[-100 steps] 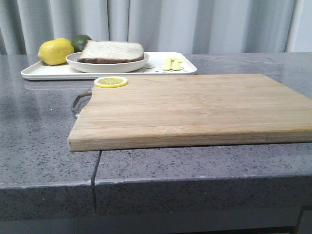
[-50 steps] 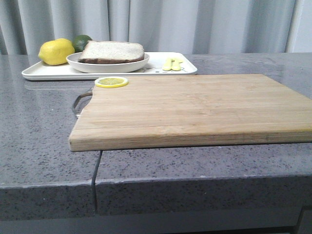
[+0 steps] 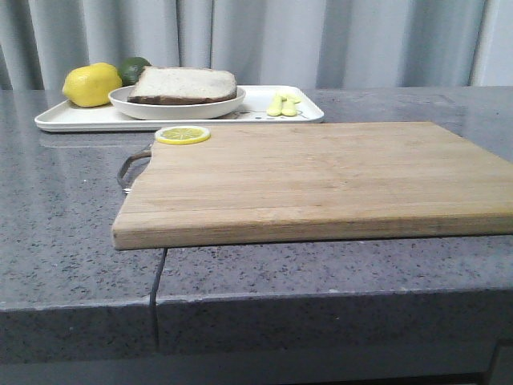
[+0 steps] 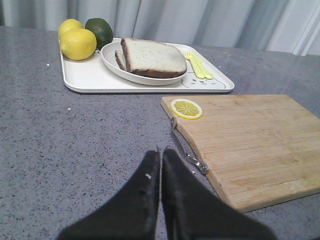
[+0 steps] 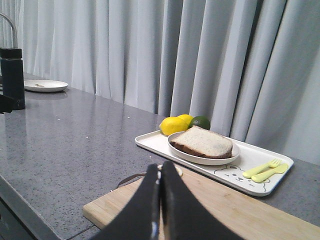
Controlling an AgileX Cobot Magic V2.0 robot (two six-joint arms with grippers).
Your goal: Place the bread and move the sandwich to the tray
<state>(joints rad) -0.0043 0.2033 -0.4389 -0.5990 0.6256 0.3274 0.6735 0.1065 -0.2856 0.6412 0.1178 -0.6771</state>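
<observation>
The sandwich (image 3: 183,83) is a stack of brown-crusted bread slices in a round white plate (image 3: 176,109), which stands on the white tray (image 3: 80,119) at the back left. The bread is its top slice (image 4: 152,57), white-faced, with a second slice peeking out beneath; the egg is hidden. My left gripper (image 4: 161,150) is shut and empty above the grey counter, beside the cutting board's handle. My right gripper (image 5: 160,164) is shut and empty above the board's near corner, with the sandwich (image 5: 205,141) farther off. Neither gripper shows in the front view.
A wooden cutting board (image 3: 321,176) fills the counter's middle, with a lemon slice (image 3: 183,135) on its far left corner. The tray also holds lemons (image 4: 77,43), a lime (image 4: 99,31) and yellow cutlery (image 4: 199,65). A black bottle (image 5: 11,75) and another white plate (image 5: 45,86) stand far off.
</observation>
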